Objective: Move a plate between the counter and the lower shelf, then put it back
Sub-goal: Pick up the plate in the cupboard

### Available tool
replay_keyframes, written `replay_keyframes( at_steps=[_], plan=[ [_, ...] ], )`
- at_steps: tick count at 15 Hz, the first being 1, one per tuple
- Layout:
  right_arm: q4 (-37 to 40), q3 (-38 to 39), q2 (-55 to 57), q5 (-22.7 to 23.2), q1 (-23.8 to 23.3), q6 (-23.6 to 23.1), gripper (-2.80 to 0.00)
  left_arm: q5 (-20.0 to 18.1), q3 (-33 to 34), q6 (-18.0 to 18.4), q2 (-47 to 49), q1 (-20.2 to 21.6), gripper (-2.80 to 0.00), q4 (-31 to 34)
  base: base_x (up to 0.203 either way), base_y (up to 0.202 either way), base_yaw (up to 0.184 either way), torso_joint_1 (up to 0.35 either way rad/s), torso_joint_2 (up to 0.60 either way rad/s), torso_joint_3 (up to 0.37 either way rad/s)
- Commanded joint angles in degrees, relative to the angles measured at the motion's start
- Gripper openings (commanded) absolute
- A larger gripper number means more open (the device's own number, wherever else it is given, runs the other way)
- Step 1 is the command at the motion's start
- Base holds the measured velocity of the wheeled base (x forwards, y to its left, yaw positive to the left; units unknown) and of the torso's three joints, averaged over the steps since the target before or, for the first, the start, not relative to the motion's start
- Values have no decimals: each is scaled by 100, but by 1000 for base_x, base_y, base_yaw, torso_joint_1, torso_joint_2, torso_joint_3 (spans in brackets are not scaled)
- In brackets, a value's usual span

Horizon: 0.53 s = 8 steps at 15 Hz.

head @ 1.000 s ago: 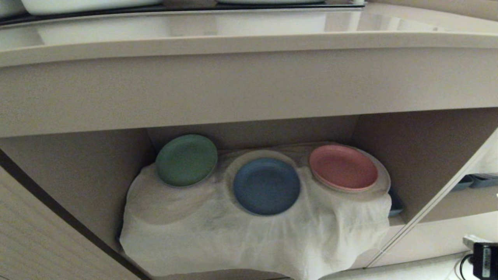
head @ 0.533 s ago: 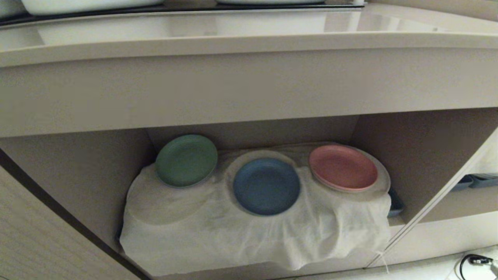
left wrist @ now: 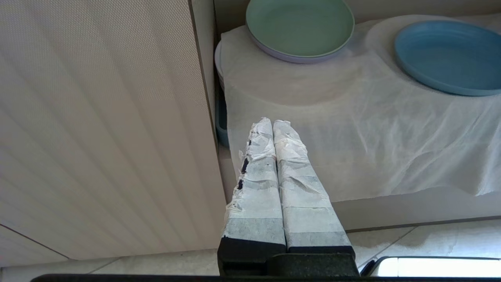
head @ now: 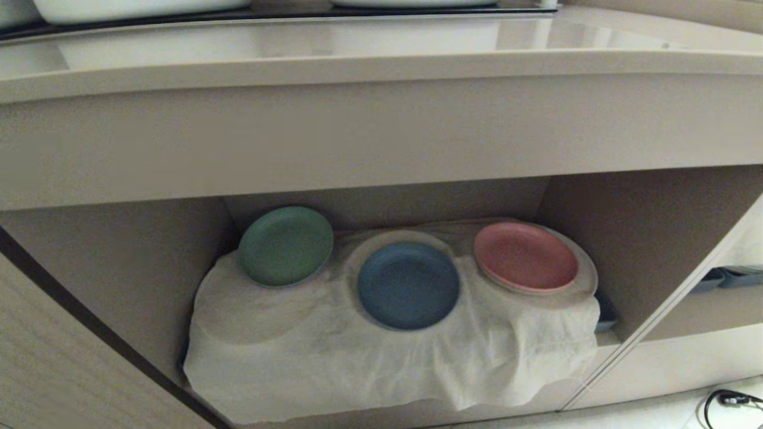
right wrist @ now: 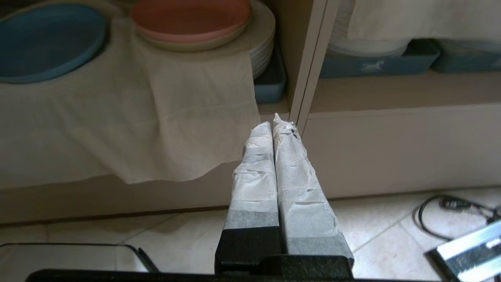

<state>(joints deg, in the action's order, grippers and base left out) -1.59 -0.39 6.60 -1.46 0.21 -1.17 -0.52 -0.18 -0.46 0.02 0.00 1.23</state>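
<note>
Blue plate flat on the white cloth in the lower shelf, middle of three, green plate to its left, pink plate to its right. Round, so no long axis to line up with. Both arms low before the shelf front and out of the head view. Left gripper with jaws pressed together, empty; plate beyond its tips and off toward the right arm's side. Right gripper likewise shut tight, empty; plate beyond and toward the left arm's side. Roughly equidistant, perhaps; hard to judge. Surface above seen from the head only; stacked white plates under the cloth seen from both wrists.
</note>
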Motion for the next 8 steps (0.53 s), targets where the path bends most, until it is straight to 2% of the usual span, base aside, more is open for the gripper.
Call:
replay_keyframes(
  at_steps=[1, 8],
  plan=[
    [108, 29, -657, 29, -37, -87, -280, 0, 1, -6, -2, 0, -280, 0, 0, 0, 0, 0, 0, 0],
    [141, 31, -660, 39, -39, -113, -280, 0, 1, 2, -2, 0, -280, 0, 0, 0, 0, 0, 0, 0]
  ],
)
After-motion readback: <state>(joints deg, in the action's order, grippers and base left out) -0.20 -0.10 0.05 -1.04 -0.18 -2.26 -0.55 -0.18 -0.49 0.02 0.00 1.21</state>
